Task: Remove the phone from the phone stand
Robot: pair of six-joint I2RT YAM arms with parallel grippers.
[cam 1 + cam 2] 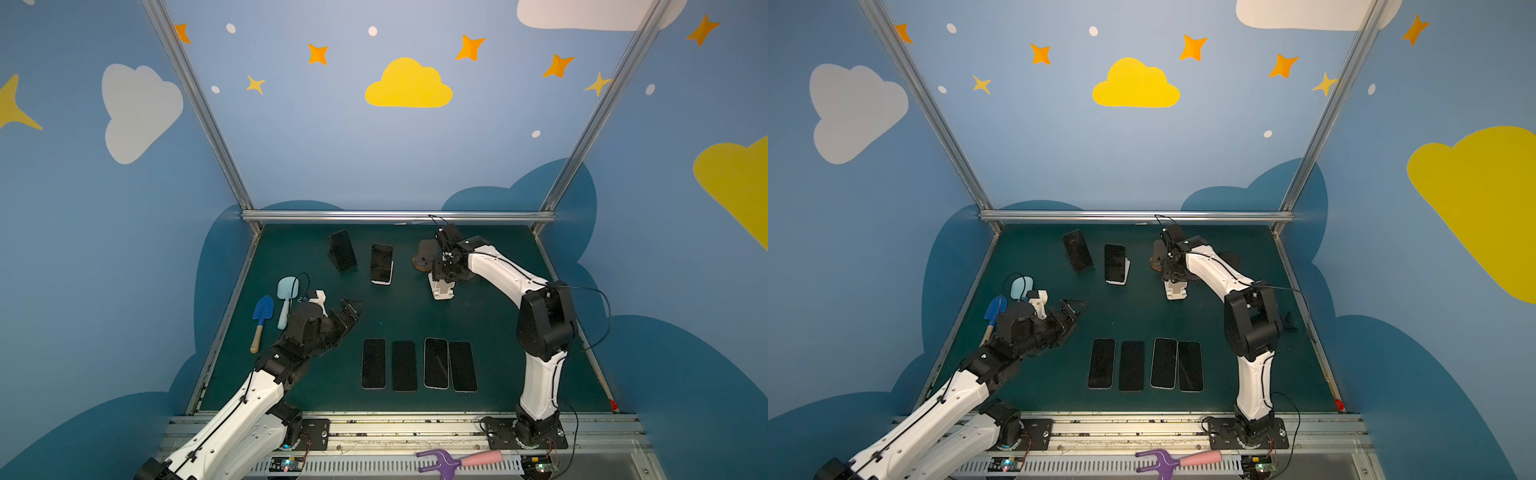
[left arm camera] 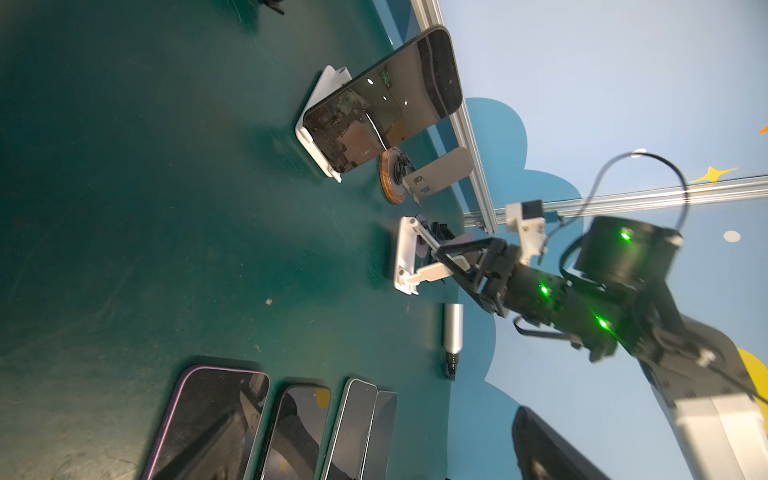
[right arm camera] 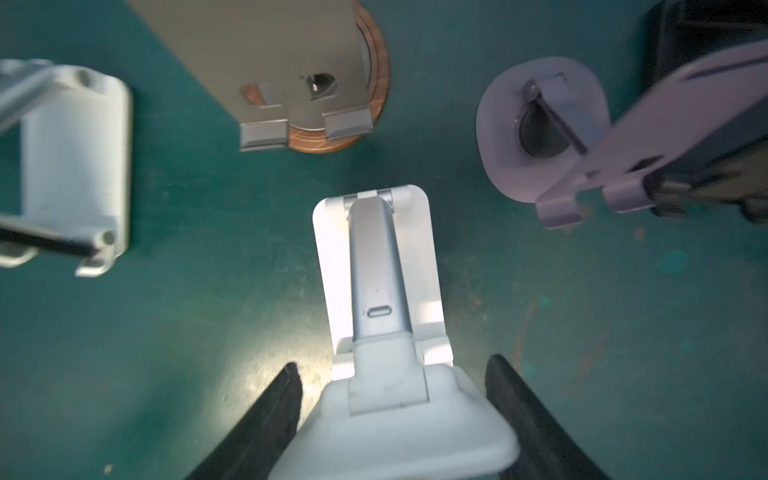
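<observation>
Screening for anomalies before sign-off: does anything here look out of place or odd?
Yes. The right gripper clamps a white stand that holds no phone, and a purple rake lies off the mat on the front rail.

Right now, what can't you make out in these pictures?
1. Whether the right gripper squeezes the white stand: right wrist view, bottom edge cuts off the contact.
2. The dark slab on the purple stand: right wrist view, blurred and cut by the edge; both top views, mostly behind the right arm.
</observation>
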